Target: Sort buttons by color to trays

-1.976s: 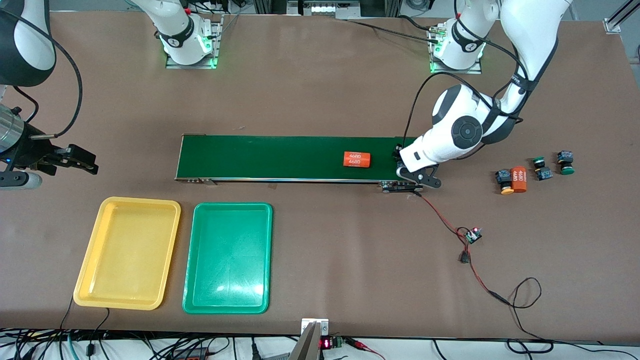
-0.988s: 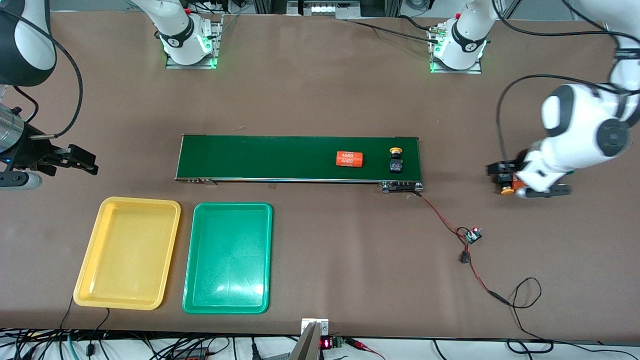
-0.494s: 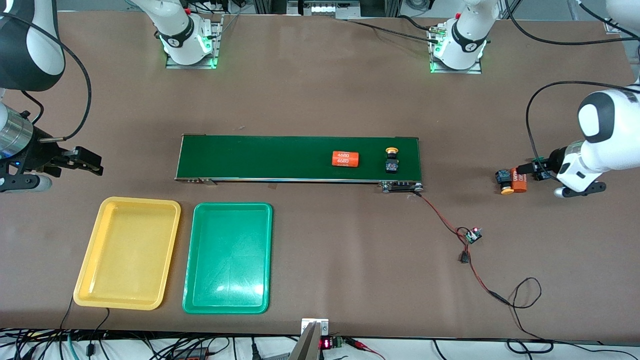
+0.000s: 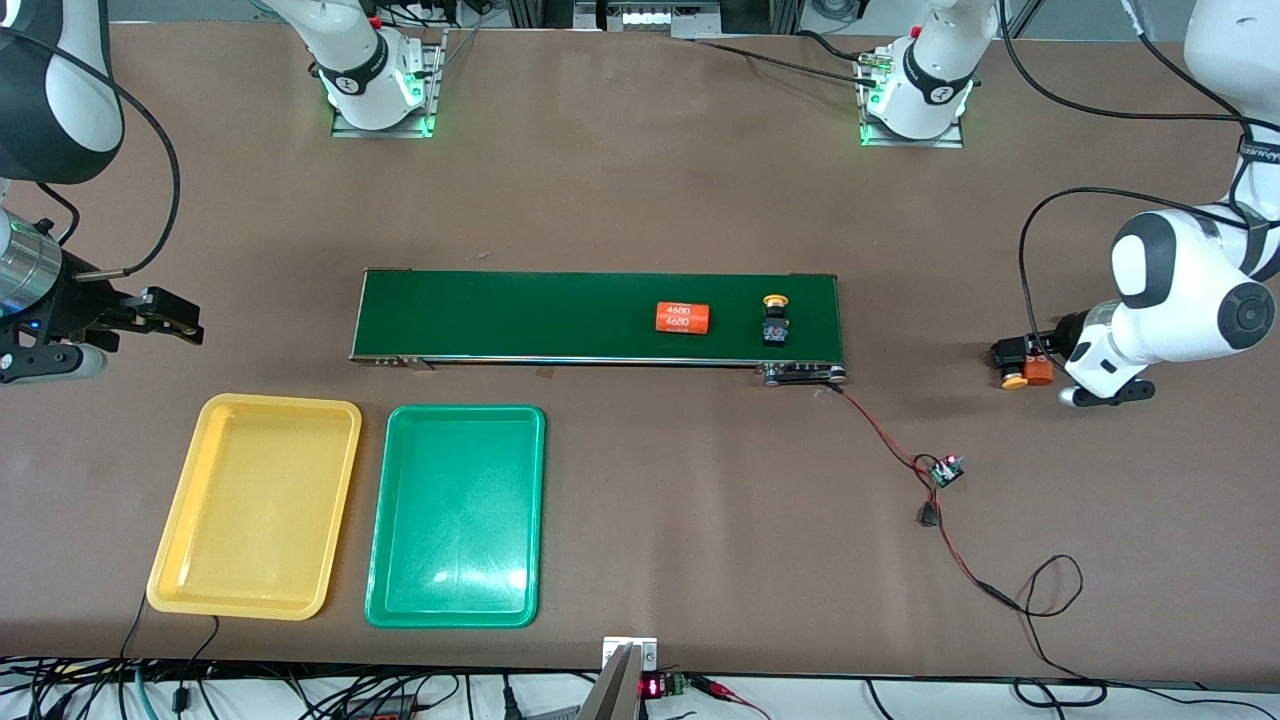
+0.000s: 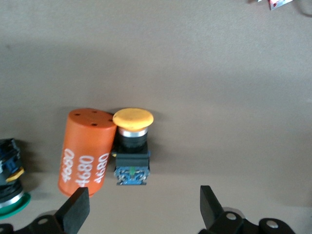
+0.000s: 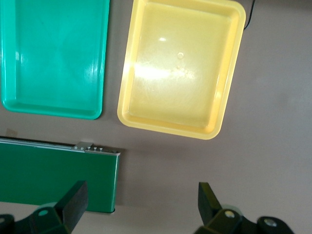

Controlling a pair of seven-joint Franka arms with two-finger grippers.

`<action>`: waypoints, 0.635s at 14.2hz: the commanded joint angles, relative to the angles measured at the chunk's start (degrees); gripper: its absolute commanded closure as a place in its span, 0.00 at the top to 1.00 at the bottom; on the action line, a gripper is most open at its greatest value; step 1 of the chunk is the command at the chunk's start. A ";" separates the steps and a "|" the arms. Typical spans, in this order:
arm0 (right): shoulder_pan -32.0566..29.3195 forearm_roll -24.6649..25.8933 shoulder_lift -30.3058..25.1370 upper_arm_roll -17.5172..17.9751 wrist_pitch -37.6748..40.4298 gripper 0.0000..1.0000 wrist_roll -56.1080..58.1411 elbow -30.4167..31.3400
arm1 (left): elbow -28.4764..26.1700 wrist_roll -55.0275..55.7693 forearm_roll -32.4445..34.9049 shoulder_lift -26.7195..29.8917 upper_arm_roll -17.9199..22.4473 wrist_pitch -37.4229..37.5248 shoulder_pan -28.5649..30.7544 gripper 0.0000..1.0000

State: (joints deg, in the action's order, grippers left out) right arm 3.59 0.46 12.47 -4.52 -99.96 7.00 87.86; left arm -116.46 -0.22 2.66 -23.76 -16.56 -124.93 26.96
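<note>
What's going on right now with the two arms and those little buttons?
Left tool open, over yellow button beside orange cylinder. Right tool open, waiting near yellow tray. Another yellow button on belt. Both trays empty.

"4680" is printed twice in white on the orange cylinder [image 4: 682, 318] lying on the green belt [image 4: 520, 315]. The same "4680" is read three times on the second orange cylinder [image 5: 87, 151] beside the yellow button [image 5: 132, 146].
</note>
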 commanded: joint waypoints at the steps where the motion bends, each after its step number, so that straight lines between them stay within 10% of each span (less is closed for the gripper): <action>1: -0.08 -0.20 -0.25 0.31 1.95 1.00 0.30 -0.15 | 0.88 -0.66 1.39 -2.68 0.13 -3.38 -0.24 1.00; 9: 0.97 -0.29 0.72 0.39 2.83 1.00 -3.21 0.11 | 0.80 -0.66 2.79 -5.85 0.13 -5.94 -0.59 1.00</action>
State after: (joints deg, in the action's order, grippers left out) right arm 4.12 0.40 12.81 -4.29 -97.86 5.31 88.19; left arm -116.42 -0.41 4.01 -27.82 -16.56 -130.77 26.39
